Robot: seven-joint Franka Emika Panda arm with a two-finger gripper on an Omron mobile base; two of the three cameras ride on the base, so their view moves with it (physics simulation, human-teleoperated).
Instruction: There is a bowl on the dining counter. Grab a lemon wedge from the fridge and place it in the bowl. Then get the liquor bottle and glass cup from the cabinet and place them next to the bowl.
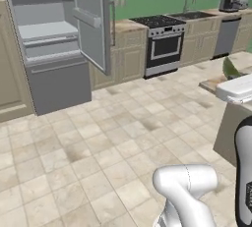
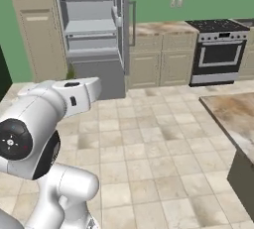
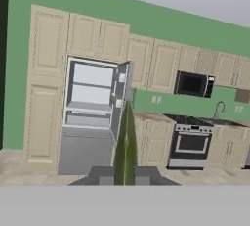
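Green walls and beige cabinets ring a kitchen with a tiled floor. We see the fridge (image 1: 59, 39) at the upper left of the left base view, its door swung open and its grey shelves bare. To its right stands a steel stove (image 1: 162, 44), and a sink (image 1: 191, 14) sits further along the counter. At the right edge of the right base view, a corner of the dining counter (image 2: 235, 116) juts in. In the hand view, low in the centre, the gripper (image 3: 125, 173) has its jaws pinched on a thin yellow-green sliver, most likely the lemon wedge (image 3: 126, 144), seen edge-on against the fridge.
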